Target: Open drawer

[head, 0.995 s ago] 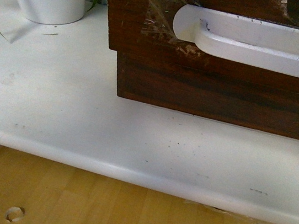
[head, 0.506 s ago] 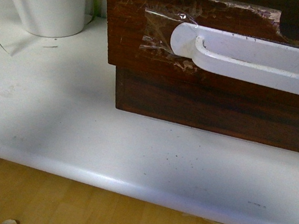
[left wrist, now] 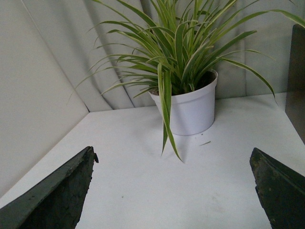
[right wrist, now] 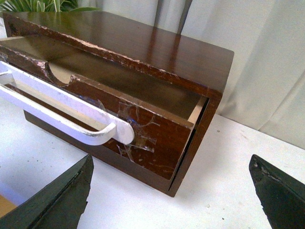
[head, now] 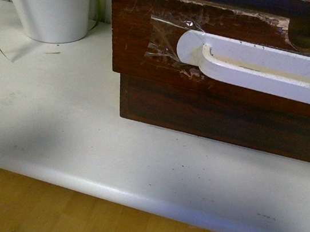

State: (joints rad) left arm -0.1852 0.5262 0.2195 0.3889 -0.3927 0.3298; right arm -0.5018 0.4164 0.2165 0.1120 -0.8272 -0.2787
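The drawer [head: 154,41] is dark brown wood with a scuffed front, a long white handle [head: 265,68] taped on, and a half-round notch in its top edge. It stands pulled partway out of its wooden box [right wrist: 190,52], with the inside showing in the right wrist view, where the drawer front [right wrist: 157,133] and handle [right wrist: 71,114] also show. My right gripper [right wrist: 171,191] is open and empty, above the white table just off the box's corner. My left gripper [left wrist: 174,186] is open and empty, facing the potted plant. Neither gripper shows in the front view.
A white pot with a striped green plant [left wrist: 190,105] stands on the white table [head: 57,114] left of the box; it also shows in the front view [head: 49,3]. The table's front edge [head: 132,196] runs above a wooden floor. Grey curtains hang behind.
The front view has shifted, so the drawer front and pot now sit lower in the picture with more of the top edge and notch showing. The drawer itself shows no clear movement.
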